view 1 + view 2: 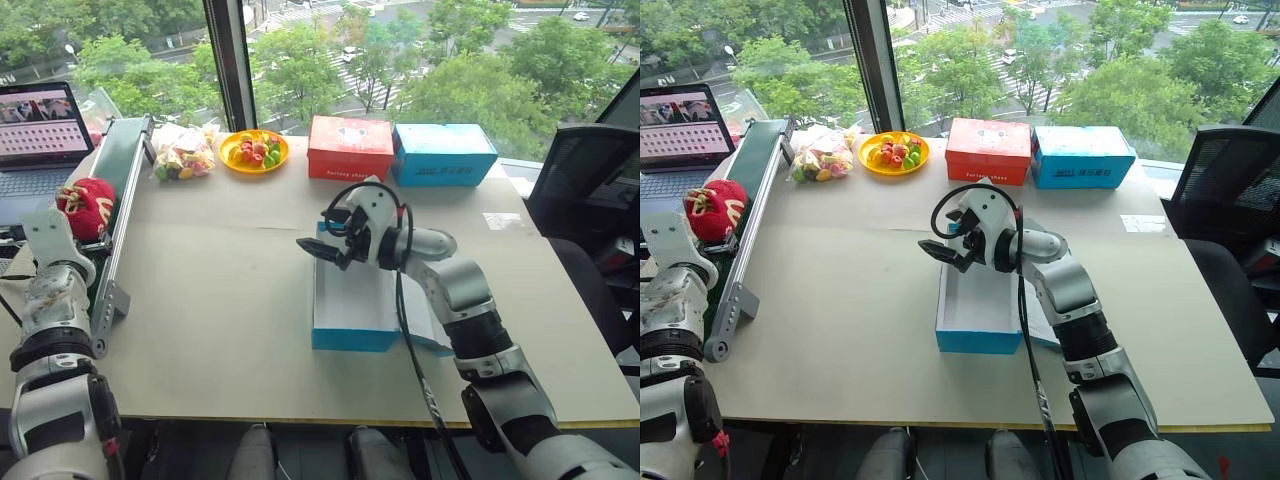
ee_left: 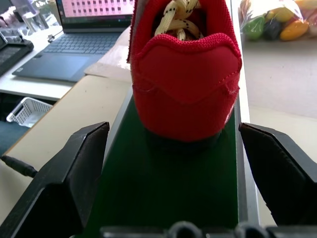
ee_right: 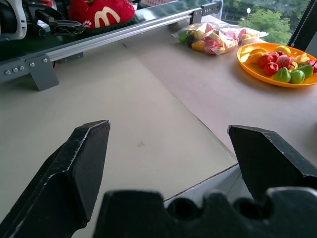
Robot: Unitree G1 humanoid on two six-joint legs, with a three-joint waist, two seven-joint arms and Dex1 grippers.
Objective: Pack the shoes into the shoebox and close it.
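Note:
A red shoe (image 1: 88,205) with yellow laces stands on the green conveyor belt (image 1: 122,160) at the table's left edge. Its heel (image 2: 183,74) faces my left gripper (image 2: 173,130), which is open just behind the shoe, one finger on each side and apart from it. The shoebox (image 1: 355,340), bright blue with a white inside, lies open at the table's middle. Over the box's far left corner hovers my right gripper (image 1: 318,250), open and holding nothing. It points left toward the belt, and the shoe (image 3: 101,12) also shows in its wrist view.
Along the far edge stand a red box (image 1: 350,147), a plainer light-blue box (image 1: 445,153), an orange plate of toy fruit (image 1: 254,150) and a bag of toy fruit (image 1: 182,155). A laptop (image 1: 40,130) sits left of the belt. A black chair (image 1: 590,180) is at the right.

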